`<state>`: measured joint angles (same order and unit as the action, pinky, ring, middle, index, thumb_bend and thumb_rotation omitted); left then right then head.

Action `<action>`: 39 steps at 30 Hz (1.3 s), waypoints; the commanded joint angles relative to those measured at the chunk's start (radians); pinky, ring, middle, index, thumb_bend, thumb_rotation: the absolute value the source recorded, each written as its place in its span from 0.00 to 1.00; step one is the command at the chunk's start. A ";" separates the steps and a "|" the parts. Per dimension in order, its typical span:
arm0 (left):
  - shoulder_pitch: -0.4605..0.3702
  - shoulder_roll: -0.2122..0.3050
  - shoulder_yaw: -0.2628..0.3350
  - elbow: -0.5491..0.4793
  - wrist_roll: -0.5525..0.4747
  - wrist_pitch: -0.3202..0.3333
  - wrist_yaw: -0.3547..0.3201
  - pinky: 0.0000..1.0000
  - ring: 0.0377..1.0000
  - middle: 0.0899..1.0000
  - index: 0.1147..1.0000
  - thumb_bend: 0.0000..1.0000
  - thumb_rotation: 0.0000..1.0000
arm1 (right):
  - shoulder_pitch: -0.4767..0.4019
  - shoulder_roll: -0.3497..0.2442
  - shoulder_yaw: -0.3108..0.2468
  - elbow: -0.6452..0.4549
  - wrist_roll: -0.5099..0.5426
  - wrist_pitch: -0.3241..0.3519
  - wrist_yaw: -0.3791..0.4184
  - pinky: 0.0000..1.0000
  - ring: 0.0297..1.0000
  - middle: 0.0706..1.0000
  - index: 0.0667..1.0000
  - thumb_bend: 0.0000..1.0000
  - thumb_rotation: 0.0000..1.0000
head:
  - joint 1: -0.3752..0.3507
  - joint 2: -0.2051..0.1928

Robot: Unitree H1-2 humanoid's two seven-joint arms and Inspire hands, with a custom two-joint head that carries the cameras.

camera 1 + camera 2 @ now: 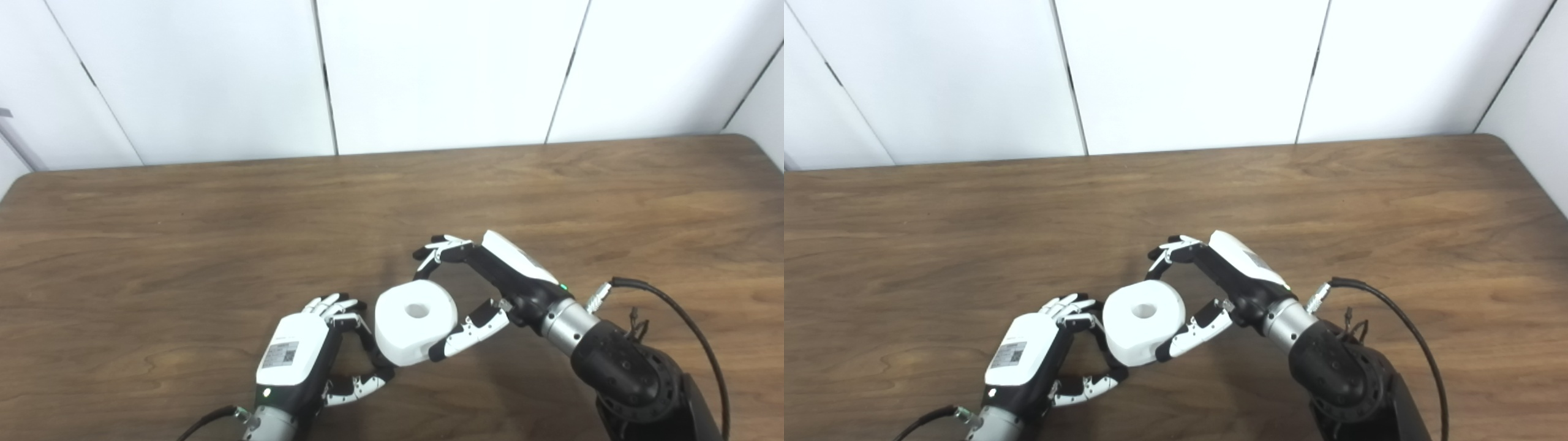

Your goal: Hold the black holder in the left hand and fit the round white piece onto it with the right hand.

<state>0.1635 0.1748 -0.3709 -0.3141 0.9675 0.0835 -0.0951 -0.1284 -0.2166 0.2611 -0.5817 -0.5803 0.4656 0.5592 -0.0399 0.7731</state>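
Note:
The round white piece (415,321), a thick ring with a centre hole, sits low in the middle between my two hands. My right hand (508,275) is shut on it, thumb against its near right side and fingers curled over its far edge. My left hand (300,349) lies just left of the piece, back facing up, with its fingers curled. A thin dark part of the black holder (370,349) shows between those fingers, at the white piece's left edge. The white piece and the hand hide the remainder of the holder.
The brown wooden table (184,245) stretches wide on all sides, with white wall panels behind its far edge. A black cable (686,318) loops off my right forearm at the lower right.

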 commanded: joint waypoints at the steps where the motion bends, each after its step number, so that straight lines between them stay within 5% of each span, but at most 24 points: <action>1: 0.019 0.010 -0.018 0.016 0.025 0.030 -0.059 0.90 0.89 0.80 0.42 0.52 0.05 | -0.031 -0.004 0.002 -0.007 0.003 -0.032 -0.030 0.92 0.94 0.81 0.44 0.52 0.13 | -0.003 0.002; 39: 0.021 0.010 -0.026 -0.006 0.023 0.046 -0.069 0.90 0.89 0.79 0.42 0.52 0.05 | -0.054 -0.083 0.087 -0.003 -0.055 -0.107 -0.039 0.86 0.93 0.79 0.45 0.52 0.13 | -0.011 0.016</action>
<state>0.1635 0.1751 -0.3808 -0.3331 0.9736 0.1109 -0.1151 -0.1634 -0.2877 0.3445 -0.5739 -0.6226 0.3820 0.5147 -0.0491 0.7885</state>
